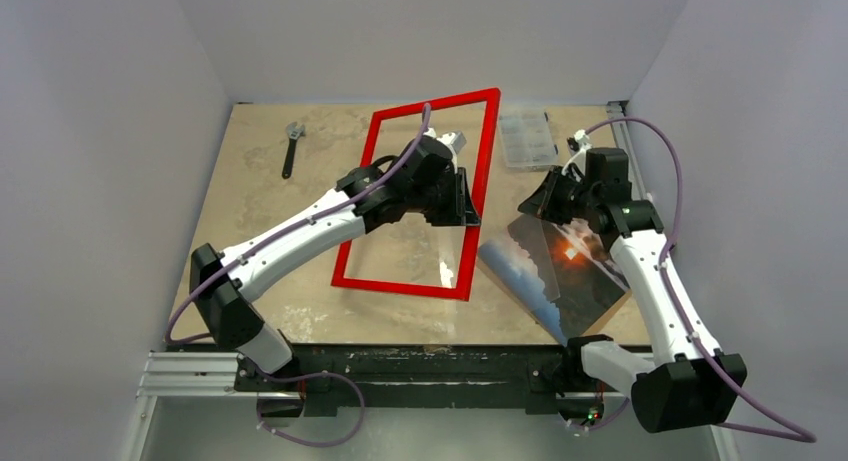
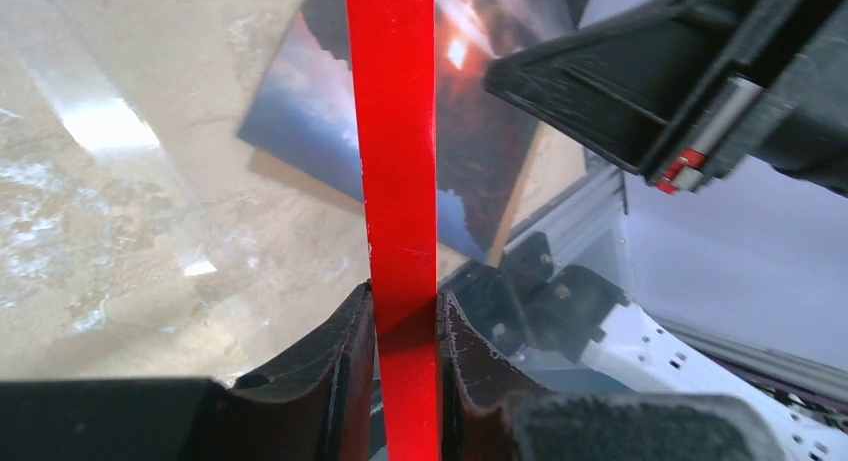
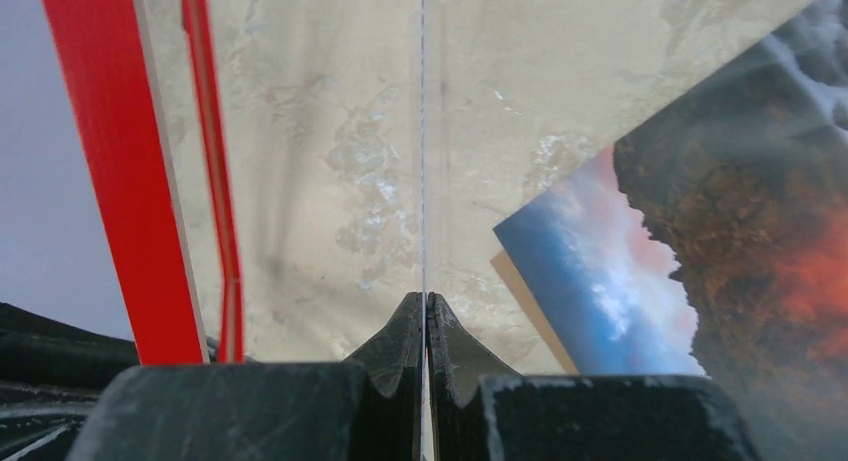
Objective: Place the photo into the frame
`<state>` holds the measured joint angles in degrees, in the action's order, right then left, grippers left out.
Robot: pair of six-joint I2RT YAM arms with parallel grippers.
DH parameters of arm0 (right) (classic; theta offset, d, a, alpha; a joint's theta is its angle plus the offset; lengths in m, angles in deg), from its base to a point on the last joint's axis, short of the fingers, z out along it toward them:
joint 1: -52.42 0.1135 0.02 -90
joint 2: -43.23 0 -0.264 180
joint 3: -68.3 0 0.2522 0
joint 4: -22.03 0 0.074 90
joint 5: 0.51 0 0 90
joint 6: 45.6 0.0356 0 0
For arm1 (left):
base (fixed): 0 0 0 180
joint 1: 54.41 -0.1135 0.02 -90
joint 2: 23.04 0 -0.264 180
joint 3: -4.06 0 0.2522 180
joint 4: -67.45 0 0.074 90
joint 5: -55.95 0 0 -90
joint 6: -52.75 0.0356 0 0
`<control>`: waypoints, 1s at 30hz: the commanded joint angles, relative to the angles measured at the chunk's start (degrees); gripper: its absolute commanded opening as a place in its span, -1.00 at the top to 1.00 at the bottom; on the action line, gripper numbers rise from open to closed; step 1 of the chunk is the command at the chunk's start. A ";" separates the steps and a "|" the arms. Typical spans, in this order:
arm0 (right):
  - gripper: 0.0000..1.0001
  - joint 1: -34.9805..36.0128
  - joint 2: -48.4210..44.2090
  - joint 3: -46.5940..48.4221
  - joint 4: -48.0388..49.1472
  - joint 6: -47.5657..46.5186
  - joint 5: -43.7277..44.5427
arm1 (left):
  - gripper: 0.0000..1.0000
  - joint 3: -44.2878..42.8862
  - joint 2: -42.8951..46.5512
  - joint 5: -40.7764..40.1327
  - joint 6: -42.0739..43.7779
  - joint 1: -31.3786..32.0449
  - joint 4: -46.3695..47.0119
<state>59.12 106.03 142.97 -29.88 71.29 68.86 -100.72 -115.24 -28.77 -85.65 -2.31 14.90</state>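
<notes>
**Marbled beige tabletop (image 1: 260, 201) — photo lies right of the gripped frame**

Grey walls on three sides. Left end effector (image 2: 405, 306) is clenched on the right rail of the thin bright-red rectangular picture frame (image 1: 400, 287). The frame's long axis runs near to far, leaning a little.

The glossy rectangular photo (image 1: 585, 271) of dark rocks and orange sunset lies face up to the right of that rail, just beside the frame's near right corner. Under it a tan backing board (image 3: 517, 291) shows only as a sliver. The photo's long axis is skewed to the frame's, so by my reckoning it needs turning before it fits.

Right end effector (image 3: 424, 306) hangs nearer, over the photo, but is pinched on a thin clear pane (image 3: 423, 131). The pane is seen edge-on, standing between rail and photo — it is the obstacle, and likely has to be parked first.

A black adjustable wrench (image 1: 291, 149) lies far left. A clear plastic parts box (image 1: 527, 136) sits beyond the frame's far right corner. Neither is in the way.
</notes>
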 commanded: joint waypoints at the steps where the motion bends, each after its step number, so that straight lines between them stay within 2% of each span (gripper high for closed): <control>1: 1.00 -0.04 -0.28 -0.84 7.31 3.57 -6.98 | 1.00 2.09 5.42 4.59 0.60 -0.07 7.77; 11: 1.00 -0.03 0.43 -4.70 18.81 11.53 -13.23 | 1.00 8.36 11.59 11.17 -4.13 0.03 16.74; 21: 1.00 -0.03 1.25 -5.16 27.49 18.43 -19.02 | 1.00 11.43 11.66 14.49 -7.18 0.90 21.77; 25: 1.00 -0.08 0.26 -7.96 34.32 24.14 -22.27 | 1.00 12.34 11.15 15.64 -8.04 0.99 23.50; 28: 1.00 -0.02 -1.10 -9.58 37.74 27.34 -22.84 | 0.87 12.30 10.61 16.13 -8.12 0.99 23.36; 30: 1.00 -0.03 -2.00 -10.32 39.61 28.65 -23.16 | 0.70 11.98 10.44 16.30 -7.99 0.99 22.67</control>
<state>59.12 107.50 133.70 0.13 94.13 49.76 -87.87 -105.75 -15.03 -93.91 -1.72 31.75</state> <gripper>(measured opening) 0.003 0.211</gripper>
